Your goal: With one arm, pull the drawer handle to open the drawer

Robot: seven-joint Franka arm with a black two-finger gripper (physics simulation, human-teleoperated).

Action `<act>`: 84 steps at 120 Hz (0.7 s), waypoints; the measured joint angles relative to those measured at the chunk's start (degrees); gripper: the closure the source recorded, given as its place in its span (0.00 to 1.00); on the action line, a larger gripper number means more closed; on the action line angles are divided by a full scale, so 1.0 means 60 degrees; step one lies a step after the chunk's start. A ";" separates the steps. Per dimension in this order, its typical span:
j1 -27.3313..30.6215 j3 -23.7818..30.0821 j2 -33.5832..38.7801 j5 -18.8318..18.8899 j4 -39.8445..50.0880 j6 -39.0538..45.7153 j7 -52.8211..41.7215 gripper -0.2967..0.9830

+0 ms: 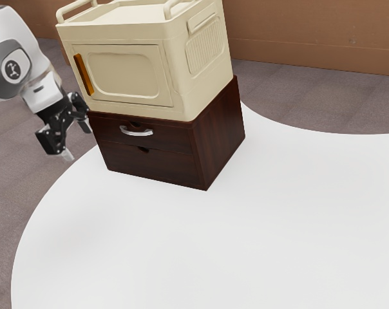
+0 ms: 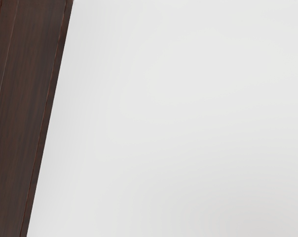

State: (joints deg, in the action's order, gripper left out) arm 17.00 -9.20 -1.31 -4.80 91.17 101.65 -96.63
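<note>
My black gripper (image 1: 77,140) hangs at the exterior view's left, beside the cabinet's front left edge and apart from the handle. Its two pale fingertips stand wide apart, the gripper open with nothing between them. The dark wooden cabinet (image 1: 219,143) has two drawers; the upper drawer (image 1: 172,136) carries a curved silver handle (image 1: 136,132) and sits flush with the front. The lower drawer (image 1: 157,165) is flush too and has a small notch at its top. In the wrist view, part of the dark cabinet front (image 2: 28,98) appears, without the handle.
A cream box (image 1: 127,74) with an orange-brown door grip and top rails stands on the cabinet. The white rounded table (image 1: 246,238) (image 2: 178,118) spreads out around the cabinet's base. Behind lie a grey floor (image 1: 310,96) and a brown wall (image 1: 310,35).
</note>
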 joint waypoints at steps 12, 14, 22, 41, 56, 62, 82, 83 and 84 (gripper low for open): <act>-0.0422 -0.0109 -0.0003 -0.0052 0.0099 0.0223 -0.0495 0.23; -0.0494 -0.0120 -0.0004 -0.0057 0.0110 0.0253 -0.0570 0.23; -0.0766 -0.0142 -0.0006 -0.0073 0.0144 0.0364 -0.0848 0.23; -0.1306 -0.0149 -0.0008 -0.0088 0.0159 0.0527 -0.1387 0.23; -0.1532 -0.0149 -0.0008 -0.0092 0.0160 0.0590 -0.1715 0.23; -0.1560 -0.0149 -0.0008 -0.0093 0.0160 0.0606 -0.1827 0.23; -0.1406 -0.0149 -0.0019 -0.0094 0.0160 0.0639 -0.2141 0.23; -0.1390 -0.0149 -0.0019 -0.0094 0.0160 0.0640 -0.2154 0.23; -0.1373 -0.0149 -0.0020 -0.0094 0.0160 0.0641 -0.2167 0.23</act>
State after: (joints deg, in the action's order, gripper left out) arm 8.76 -10.10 -1.43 -5.36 92.13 105.49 -109.64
